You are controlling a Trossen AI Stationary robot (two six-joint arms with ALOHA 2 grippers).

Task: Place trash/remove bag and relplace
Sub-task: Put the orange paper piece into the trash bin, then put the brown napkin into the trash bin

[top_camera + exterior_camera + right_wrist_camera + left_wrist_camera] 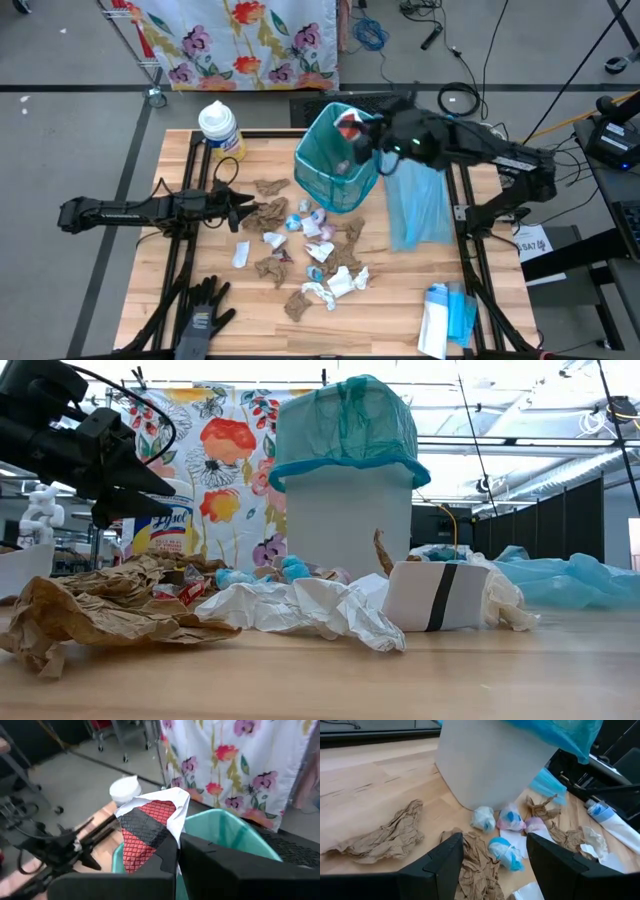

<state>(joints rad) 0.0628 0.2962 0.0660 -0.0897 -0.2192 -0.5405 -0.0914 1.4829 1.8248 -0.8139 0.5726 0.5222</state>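
At upper centre of the high view, the right gripper (177, 851) is pinched tight on a red, black and white wrapper (150, 822) above the white bin lined with a teal bag (338, 158). Left of centre, the left gripper (495, 852) hangs partly open, holding nothing, over crumpled brown paper (475, 870) amid the scattered trash (310, 250) on the wooden table (400, 310)
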